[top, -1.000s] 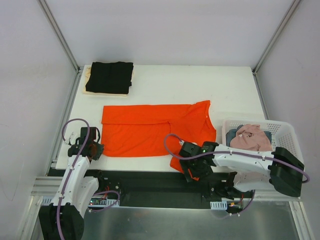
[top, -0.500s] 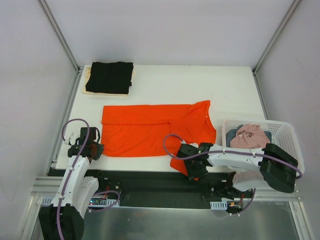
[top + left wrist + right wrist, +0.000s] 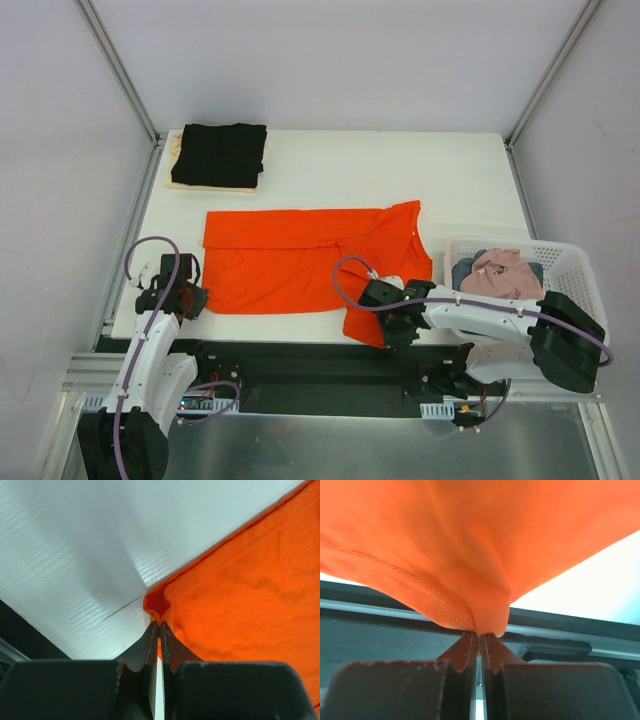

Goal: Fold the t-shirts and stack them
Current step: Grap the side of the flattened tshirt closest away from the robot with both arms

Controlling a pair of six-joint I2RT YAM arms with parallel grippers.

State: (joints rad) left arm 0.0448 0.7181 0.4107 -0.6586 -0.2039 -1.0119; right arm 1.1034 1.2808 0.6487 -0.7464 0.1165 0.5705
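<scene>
Basket [image 3: 512, 243] holding pink shirt [image 3: 497, 272] (blue shirt [image 3: 464, 273] beneath), left claw [image 3: 159, 626] and right claw [image 3: 479, 636] pinching orange shirt [image 3: 285, 262]

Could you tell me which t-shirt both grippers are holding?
The bright orange-red cloth t-shirt spread mid-table; the folded black t-shirt lies untouched at the far-left corner.

No readable text, no legible markings — none

I only get a cream sliver [image 3: 185, 188] under the black shirt [image 3: 220, 153] — the blue one [image 3: 463, 272] in the basket [image 3: 572, 262] is mostly buried under pink [image 3: 498, 275], and my right arm [image 3: 470, 315] covers the orange shirt's [image 3: 290, 265] near corner.
</scene>
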